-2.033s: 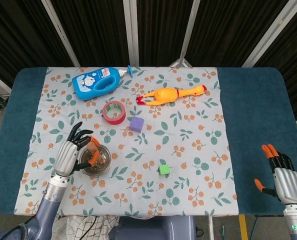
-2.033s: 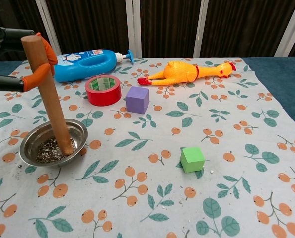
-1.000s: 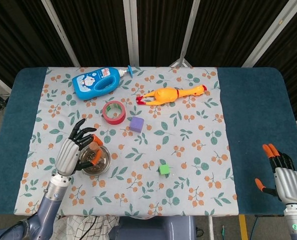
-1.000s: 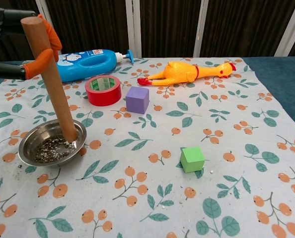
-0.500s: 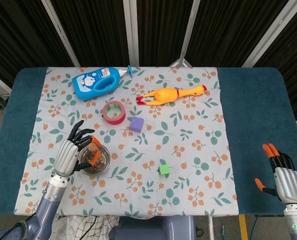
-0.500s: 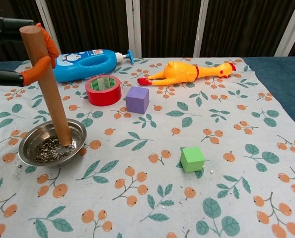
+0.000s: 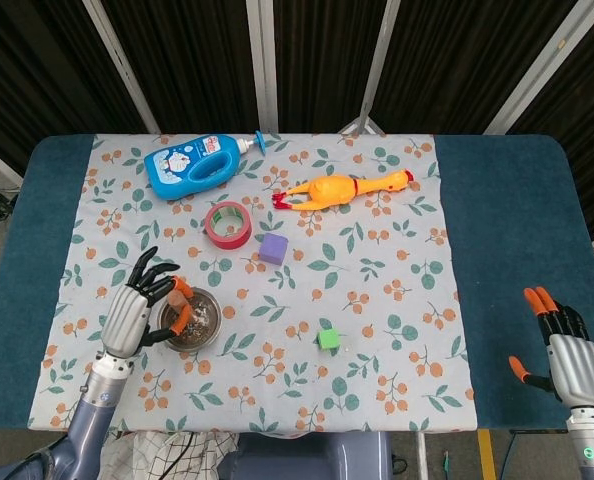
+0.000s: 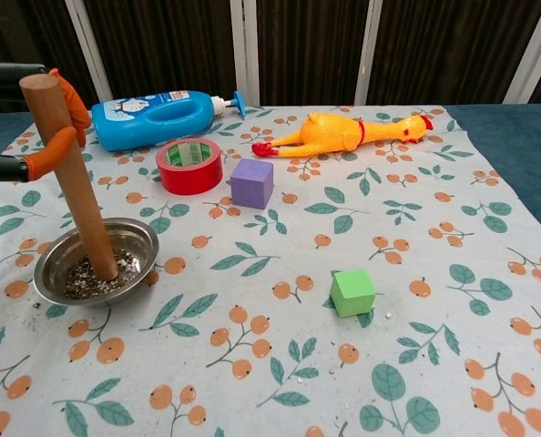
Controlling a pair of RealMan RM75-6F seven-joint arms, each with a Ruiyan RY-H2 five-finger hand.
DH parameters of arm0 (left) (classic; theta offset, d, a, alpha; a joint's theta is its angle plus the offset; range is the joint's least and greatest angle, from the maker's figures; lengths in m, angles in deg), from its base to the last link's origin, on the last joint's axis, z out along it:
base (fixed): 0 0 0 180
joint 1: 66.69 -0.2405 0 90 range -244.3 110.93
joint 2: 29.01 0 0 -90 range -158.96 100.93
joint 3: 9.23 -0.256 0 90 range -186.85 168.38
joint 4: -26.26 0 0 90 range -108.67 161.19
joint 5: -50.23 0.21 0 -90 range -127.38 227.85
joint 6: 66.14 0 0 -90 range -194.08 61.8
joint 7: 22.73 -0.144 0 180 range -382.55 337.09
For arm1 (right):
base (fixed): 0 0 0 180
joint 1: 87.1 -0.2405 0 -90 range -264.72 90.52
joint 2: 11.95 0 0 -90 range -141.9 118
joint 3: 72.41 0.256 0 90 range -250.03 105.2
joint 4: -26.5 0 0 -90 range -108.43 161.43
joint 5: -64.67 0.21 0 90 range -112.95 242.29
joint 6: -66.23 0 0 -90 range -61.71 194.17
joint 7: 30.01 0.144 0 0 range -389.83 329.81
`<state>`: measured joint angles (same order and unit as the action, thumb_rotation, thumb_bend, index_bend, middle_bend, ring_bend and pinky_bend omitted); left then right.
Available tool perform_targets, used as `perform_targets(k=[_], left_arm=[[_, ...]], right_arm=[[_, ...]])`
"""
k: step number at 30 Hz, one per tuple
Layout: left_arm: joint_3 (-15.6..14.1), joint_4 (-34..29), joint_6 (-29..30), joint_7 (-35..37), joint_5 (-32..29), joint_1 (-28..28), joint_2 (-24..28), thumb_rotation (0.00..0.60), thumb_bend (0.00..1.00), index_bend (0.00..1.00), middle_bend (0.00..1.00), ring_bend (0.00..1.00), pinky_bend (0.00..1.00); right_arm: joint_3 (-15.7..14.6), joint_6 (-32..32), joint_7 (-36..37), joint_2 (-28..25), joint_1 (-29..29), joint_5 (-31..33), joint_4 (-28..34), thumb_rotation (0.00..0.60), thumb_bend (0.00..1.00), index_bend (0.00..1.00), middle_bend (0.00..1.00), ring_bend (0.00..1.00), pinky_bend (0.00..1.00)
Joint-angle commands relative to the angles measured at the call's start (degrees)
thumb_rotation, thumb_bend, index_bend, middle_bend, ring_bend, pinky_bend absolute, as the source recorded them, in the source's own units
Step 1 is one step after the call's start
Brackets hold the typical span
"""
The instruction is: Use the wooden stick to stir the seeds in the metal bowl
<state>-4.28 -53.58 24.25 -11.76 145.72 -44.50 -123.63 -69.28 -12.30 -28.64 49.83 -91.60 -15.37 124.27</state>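
Stick (image 8: 70, 173) upright in left hand (image 7: 137, 308)

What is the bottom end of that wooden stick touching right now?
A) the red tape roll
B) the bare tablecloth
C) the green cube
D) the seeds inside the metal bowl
D: in the chest view the wooden stick, held near its top by the left robot hand, stands with its lower end in the seeds inside the metal bowl.
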Motion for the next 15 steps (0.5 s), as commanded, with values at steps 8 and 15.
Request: perform_targets(k=[8, 15], left_arm=[[-0.08, 1.56, 0.05, 0.93, -0.32, -0.38, -0.7, 0.6, 1.0, 0.61, 0.76, 0.26, 0.0], [0.13, 1.83, 0.05, 1.52, -0.52, -0.45, -0.9, 0.6, 1.0, 0.61, 0.76, 0.26, 0.0]], right_arm=[[-0.02, -0.12, -0.1, 0.02, 0.04, -0.07, 0.03, 0.6, 0.32, 0.0, 0.0, 0.0, 0.0], [-0.01, -0.15, -0.17, 0.01, 0.06, -0.03, 0.05, 0.6, 0.32, 0.0, 0.0, 0.0, 0.0]])
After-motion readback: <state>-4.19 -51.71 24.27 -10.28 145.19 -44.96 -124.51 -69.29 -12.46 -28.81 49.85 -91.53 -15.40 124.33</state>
